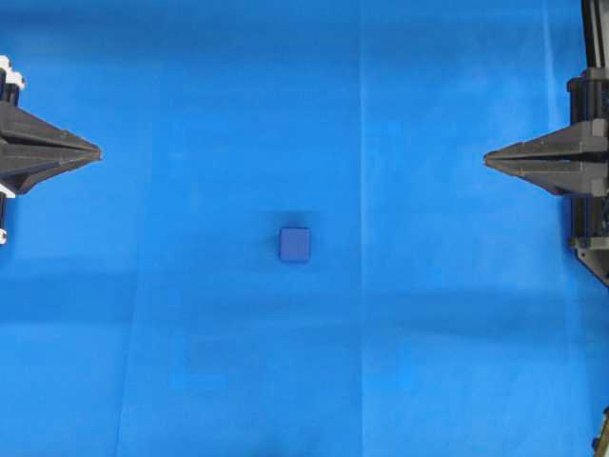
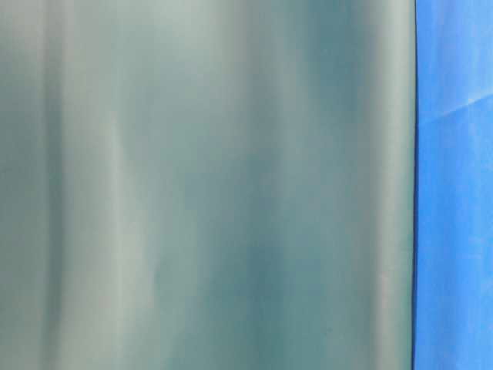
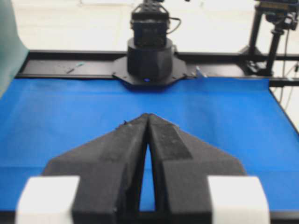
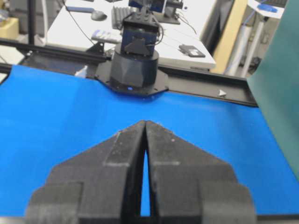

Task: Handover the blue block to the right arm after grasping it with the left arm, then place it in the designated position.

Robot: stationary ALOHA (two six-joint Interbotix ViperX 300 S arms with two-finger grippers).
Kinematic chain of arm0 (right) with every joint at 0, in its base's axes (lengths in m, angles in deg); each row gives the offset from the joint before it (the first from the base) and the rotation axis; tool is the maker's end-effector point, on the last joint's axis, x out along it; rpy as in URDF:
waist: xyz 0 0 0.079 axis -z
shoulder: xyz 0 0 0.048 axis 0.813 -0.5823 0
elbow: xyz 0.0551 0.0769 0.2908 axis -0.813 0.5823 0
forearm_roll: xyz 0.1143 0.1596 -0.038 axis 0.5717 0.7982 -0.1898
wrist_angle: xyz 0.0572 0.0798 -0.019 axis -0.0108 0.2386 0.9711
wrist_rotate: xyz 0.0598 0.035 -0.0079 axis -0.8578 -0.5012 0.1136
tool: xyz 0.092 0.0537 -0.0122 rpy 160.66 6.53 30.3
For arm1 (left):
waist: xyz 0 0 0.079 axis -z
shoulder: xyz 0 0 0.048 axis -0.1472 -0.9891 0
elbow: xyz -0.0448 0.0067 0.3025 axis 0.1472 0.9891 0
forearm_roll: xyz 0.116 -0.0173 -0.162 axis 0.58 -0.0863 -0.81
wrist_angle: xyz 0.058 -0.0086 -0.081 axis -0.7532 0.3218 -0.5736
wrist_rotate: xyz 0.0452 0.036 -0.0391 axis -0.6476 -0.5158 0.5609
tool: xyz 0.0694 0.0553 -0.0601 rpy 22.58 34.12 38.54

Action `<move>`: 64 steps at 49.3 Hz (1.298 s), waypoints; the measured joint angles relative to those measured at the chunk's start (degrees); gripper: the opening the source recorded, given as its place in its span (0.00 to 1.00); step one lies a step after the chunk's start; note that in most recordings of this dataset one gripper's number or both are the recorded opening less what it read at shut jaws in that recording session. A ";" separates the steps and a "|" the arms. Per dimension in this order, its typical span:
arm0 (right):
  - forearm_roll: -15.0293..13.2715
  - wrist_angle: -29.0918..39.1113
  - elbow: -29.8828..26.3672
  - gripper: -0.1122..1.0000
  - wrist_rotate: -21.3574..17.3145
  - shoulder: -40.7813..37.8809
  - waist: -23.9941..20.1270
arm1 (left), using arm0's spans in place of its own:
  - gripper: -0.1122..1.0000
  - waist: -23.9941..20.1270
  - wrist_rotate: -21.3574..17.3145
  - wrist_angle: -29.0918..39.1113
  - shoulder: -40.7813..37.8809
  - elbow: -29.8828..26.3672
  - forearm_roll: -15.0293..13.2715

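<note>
The blue block [image 1: 294, 245], a small dark-blue cube, rests alone on the bright blue cloth [image 1: 190, 333] near the middle of the overhead view. My left gripper [image 1: 98, 152] sits at the left edge, shut, its tips touching and pointing right, well away from the block. At the right edge my right gripper [image 1: 486, 158] is shut too, pointing left, about as far from the block. The left wrist view shows the left gripper [image 3: 148, 115] with tips together and nothing held. In the right wrist view the right gripper [image 4: 145, 122] is the same. Neither wrist view shows the block.
Each wrist view looks across the cloth at the opposite arm's black base [image 3: 149, 60] [image 4: 134, 70] on a black rail. A grey-green backdrop [image 2: 200, 185] fills most of the table-level view, with a strip of blue cloth [image 2: 454, 193] at its right.
</note>
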 measured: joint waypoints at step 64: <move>0.09 5.63 -1.67 0.97 -1.14 -1.67 0.00 | 0.93 0.00 0.18 1.93 0.09 0.09 0.26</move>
